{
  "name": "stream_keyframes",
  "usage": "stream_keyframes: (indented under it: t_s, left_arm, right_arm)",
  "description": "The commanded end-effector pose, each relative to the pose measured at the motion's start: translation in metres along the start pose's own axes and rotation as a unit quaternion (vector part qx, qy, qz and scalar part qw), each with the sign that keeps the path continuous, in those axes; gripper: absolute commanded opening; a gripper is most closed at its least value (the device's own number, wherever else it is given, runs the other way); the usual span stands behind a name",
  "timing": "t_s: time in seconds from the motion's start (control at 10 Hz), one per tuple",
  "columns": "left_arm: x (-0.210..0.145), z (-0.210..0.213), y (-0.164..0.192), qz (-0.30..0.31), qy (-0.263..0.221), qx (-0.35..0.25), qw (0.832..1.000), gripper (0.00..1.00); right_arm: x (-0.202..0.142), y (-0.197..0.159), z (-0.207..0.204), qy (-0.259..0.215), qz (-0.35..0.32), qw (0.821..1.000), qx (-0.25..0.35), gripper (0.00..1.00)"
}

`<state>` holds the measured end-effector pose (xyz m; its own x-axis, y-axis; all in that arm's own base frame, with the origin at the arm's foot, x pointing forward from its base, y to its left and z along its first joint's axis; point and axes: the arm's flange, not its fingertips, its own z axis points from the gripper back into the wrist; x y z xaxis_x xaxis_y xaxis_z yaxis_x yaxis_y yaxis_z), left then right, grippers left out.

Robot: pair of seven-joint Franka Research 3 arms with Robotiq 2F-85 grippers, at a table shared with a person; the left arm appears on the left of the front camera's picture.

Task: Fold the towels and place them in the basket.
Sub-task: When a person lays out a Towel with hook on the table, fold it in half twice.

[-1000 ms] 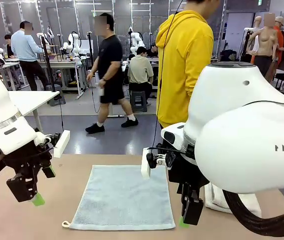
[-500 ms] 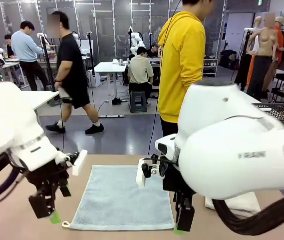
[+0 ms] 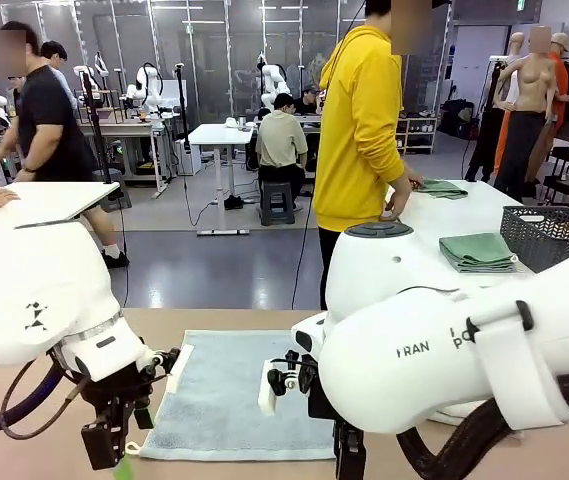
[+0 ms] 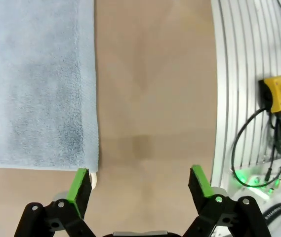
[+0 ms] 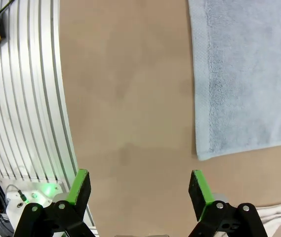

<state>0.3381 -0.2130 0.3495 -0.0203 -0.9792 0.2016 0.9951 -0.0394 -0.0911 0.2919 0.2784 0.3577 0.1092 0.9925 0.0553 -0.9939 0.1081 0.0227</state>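
Between the left gripper's spread fingers we see bare table, the blue towel's corner just beside one fingertip, the ribbed metal rail beyond the other. Ahead of the right gripper we've got free table too, that towel's edge off one side, the cream towel by the same finger.

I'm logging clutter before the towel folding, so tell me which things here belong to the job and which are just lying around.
For the job: pale blue towel, spread flat; cream-white towel near its corner; dark mesh basket, far right.
Just lying about: folded green cloths by the basket; yellow emergency-stop box off to the side.
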Motion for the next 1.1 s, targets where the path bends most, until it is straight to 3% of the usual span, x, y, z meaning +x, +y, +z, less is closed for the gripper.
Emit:
stream_keyframes:
  t_s: [0.0,0.4,1.0]
  left_arm:
    - [-0.005,-0.024,-0.006,-0.008,-0.009,0.018,1.0,1.0]
    - [-0.007,-0.043,0.004,-0.002,0.033,0.062,0.998,1.0]
    - [-0.01,-0.062,0.014,-0.005,0.053,0.08,0.995,1.0]
  right_arm:
    - [-0.004,-0.005,-0.01,-0.016,0.011,1.0,0.002,1.0]
    - [-0.007,-0.017,-0.03,-0.028,0.024,0.999,-0.004,1.0]
    - [-0.015,-0.032,-0.053,-0.032,0.023,0.999,0.005,1.0]
